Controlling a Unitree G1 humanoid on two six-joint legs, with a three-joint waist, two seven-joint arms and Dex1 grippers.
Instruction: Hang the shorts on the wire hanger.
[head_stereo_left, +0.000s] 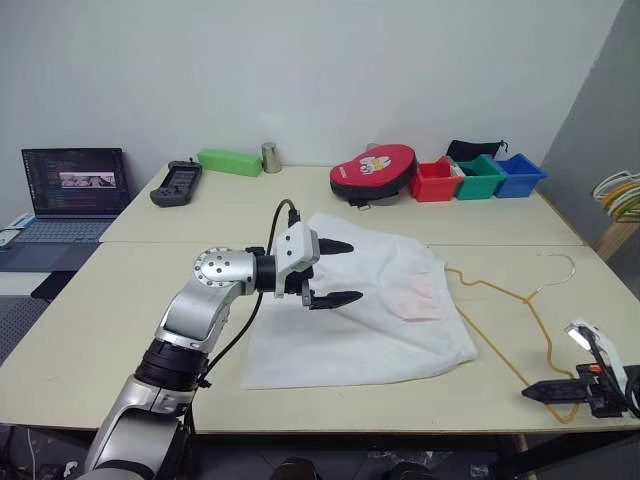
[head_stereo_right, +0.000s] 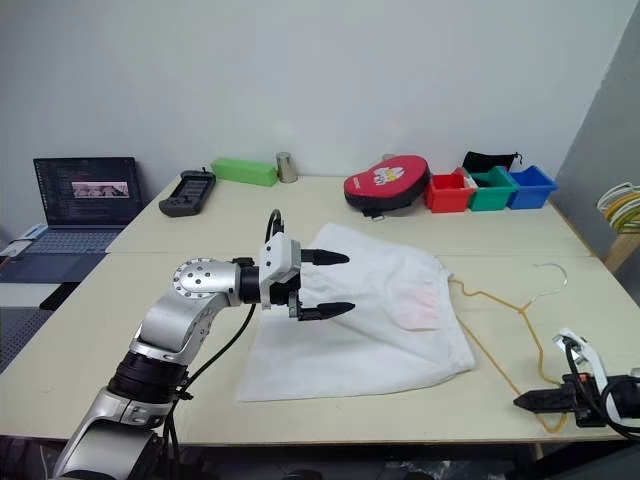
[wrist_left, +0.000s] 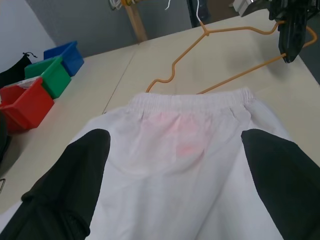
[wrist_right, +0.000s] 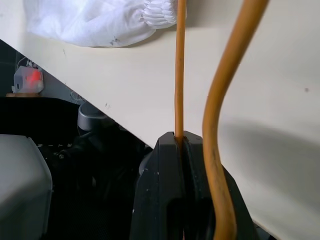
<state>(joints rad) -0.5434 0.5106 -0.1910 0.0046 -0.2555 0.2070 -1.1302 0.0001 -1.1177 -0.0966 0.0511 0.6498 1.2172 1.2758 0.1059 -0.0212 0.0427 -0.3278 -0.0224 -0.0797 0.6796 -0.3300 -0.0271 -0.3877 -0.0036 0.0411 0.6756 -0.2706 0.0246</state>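
- Your left gripper (head_stereo_left: 338, 272) hung well above the shorts (head_stereo_left: 380, 310) with its fingers spread wide, holding nothing
- Your right gripper (head_stereo_left: 535, 393) sat at the near right edge of the table (head_stereo_left: 120, 330), pinched tight on the lower bar of the wire hanger (head_stereo_left: 520, 300); the right wrist view showed the wire clamped between the two black fingers
- The shorts lay flat on the table, waistband toward the hanger; the hanger's left end touched or slipped under the waistband, and you could not tell which
- Risk, as a judgement: the wire was thin and gripped near one end, so it could twist or slip in the pinch when you lift it, letting the hook (head_stereo_left: 560, 262) swing away
- Risk: the fabric was thin and limp; closing the left fingers on a single layer, or on both layers together, would leave no opening for the hanger to thread through
- Risk: dragging the hanger sideways could bunch the waistband and push the shorts off line
- Around you: a red pouch (head_stereo_left: 373, 172), red bin (head_stereo_left: 436, 180), green bin (head_stereo_left: 480, 176), blue bin (head_stereo_left: 520, 173), a green box (head_stereo_left: 229, 161), a metal cup (head_stereo_left: 271, 157), a black controller (head_stereo_left: 177, 183) and a laptop (head_stereo_left: 72, 192), all at the back; nothing stood between grippers and shorts
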